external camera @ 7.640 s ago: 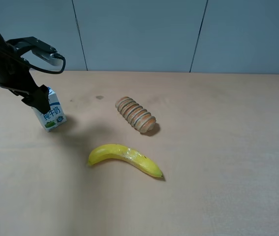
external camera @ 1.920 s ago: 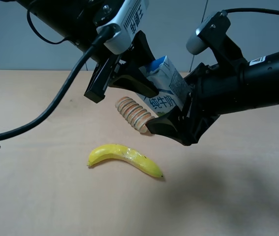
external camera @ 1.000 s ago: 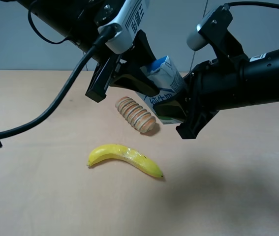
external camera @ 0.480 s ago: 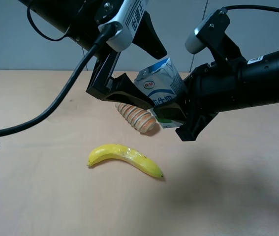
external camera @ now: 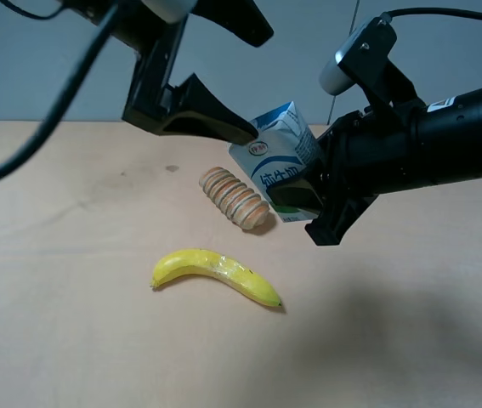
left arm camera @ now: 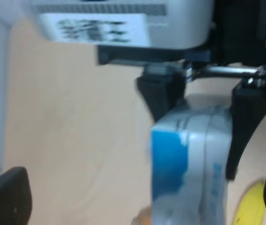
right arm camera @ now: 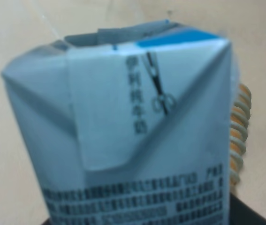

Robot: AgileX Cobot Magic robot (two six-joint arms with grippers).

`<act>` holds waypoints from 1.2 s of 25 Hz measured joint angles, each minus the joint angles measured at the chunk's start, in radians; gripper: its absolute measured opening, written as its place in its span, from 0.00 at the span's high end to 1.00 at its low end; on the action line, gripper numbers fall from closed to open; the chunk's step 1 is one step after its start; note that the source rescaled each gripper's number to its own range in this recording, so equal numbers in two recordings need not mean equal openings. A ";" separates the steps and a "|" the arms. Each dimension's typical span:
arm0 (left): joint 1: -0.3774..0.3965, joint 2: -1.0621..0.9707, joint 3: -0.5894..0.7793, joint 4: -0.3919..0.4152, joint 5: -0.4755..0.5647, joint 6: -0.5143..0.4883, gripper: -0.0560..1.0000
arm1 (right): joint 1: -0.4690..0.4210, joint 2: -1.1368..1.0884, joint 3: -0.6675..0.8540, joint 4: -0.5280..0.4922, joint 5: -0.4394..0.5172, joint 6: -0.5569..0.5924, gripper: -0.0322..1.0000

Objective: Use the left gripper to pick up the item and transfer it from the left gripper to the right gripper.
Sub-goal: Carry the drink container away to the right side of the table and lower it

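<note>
The white-and-blue milk carton [external camera: 279,166] hangs tilted above the table, held in my right gripper [external camera: 306,204], whose black fingers are shut on its lower part. My left gripper [external camera: 259,85] is open wide and stands up and to the left of the carton, apart from it. In the left wrist view the carton [left arm camera: 191,164] sits between the right gripper's fingers [left arm camera: 161,91], and my own left fingers [left arm camera: 6,197] stand far apart at the frame's corners. The carton [right arm camera: 137,140] fills the right wrist view.
A yellow banana [external camera: 215,272] lies on the tan table [external camera: 70,323] in front of the carton. A ribbed tan bread roll [external camera: 236,200] lies just left of and below the carton; it also shows in the right wrist view [right arm camera: 239,131]. A grey wall stands behind.
The left gripper opened, let go of the carton and drew away up and to the left. The carton stays in the right gripper, which has hardly moved.
</note>
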State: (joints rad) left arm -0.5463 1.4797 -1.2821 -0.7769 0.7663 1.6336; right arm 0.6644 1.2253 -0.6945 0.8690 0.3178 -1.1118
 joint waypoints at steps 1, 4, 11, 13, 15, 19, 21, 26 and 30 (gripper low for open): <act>0.010 -0.018 0.000 0.020 0.000 -0.044 0.01 | 0.000 0.000 0.000 0.000 0.000 0.000 0.97; 0.043 -0.090 0.000 0.098 0.006 -0.213 0.02 | 0.000 0.000 0.000 0.000 0.000 0.000 0.97; 0.070 -0.265 0.000 0.372 0.202 -0.636 0.02 | 0.000 0.000 0.000 0.000 0.000 0.000 0.97; 0.070 -0.310 0.000 0.434 0.276 -0.733 0.02 | 0.000 0.000 0.000 0.000 0.000 0.002 0.97; 0.070 -0.347 0.000 0.474 0.333 -0.841 0.02 | 0.000 0.000 0.000 0.000 0.000 0.003 0.97; 0.070 -0.442 0.037 0.550 0.394 -1.025 0.02 | 0.000 0.000 0.000 0.000 0.000 0.003 0.97; 0.070 -0.508 0.089 0.611 0.396 -1.104 0.02 | 0.000 0.000 0.000 0.000 0.000 0.003 0.97; 0.070 -0.711 0.255 0.730 0.396 -1.311 0.02 | 0.000 0.000 0.000 0.000 0.000 0.003 0.97; 0.070 -0.919 0.407 0.765 0.396 -1.428 0.02 | 0.000 0.000 0.000 0.000 0.000 0.012 0.97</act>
State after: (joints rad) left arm -0.4765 0.5604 -0.8755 -0.0119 1.1628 0.2059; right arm 0.6644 1.2253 -0.6945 0.8690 0.3178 -1.0993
